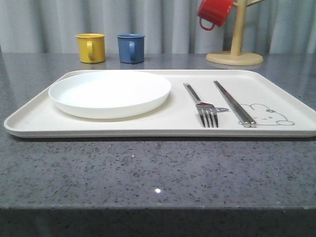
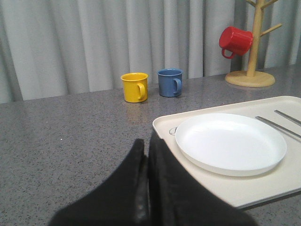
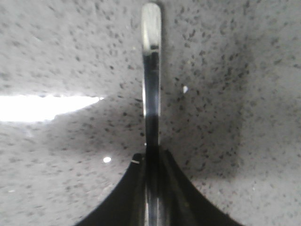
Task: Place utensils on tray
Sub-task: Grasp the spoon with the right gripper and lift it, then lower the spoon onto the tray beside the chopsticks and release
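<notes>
The cream tray [image 1: 29, 118] lies across the grey table. On its right half a silver fork [image 1: 202, 106] and a pair of chopsticks [image 1: 233, 102] rest side by side, next to a rabbit drawing. In the right wrist view my right gripper [image 3: 151, 155] is shut on a slim shiny handle, the spoon [image 3: 151, 84], which juts out over the speckled tabletop; its bowl is hidden. My left gripper [image 2: 146, 143] is shut and empty, hovering by the tray's [image 2: 162, 123] near left corner.
A round white plate [image 1: 109, 92] fills the tray's left half. Behind the tray stand a yellow mug [image 1: 91, 47] and a blue mug [image 1: 131, 48]. A red mug [image 1: 214, 12] hangs on a wooden mug tree [image 1: 237, 34] at the back right.
</notes>
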You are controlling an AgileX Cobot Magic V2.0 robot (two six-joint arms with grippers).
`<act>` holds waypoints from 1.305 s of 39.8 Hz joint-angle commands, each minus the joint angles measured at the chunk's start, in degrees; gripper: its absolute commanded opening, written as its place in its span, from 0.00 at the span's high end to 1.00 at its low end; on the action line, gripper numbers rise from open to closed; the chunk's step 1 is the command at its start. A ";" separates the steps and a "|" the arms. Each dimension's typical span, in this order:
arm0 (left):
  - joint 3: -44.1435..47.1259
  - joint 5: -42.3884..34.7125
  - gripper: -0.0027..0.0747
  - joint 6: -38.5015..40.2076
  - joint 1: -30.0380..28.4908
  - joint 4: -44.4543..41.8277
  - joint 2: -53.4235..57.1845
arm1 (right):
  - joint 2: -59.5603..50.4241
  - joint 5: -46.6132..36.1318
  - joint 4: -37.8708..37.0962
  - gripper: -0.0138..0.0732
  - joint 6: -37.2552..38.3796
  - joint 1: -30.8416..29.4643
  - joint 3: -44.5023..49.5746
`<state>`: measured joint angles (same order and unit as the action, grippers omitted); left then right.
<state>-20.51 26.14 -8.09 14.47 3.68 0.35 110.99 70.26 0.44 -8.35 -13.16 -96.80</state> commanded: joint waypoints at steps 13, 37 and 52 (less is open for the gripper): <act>-1.35 -4.61 0.99 0.67 -0.10 0.57 0.07 | -15.87 6.28 -2.78 0.86 15.94 7.75 -2.81; -1.35 -4.61 0.99 0.67 -0.10 0.57 0.07 | -15.35 6.21 -3.10 0.86 25.96 25.76 5.79; -1.35 -4.61 0.99 0.67 -0.10 0.57 0.07 | -10.10 2.50 3.36 0.86 26.61 25.76 6.39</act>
<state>-20.51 26.02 -8.09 14.47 3.68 0.35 102.33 71.05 2.93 18.12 12.68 -89.23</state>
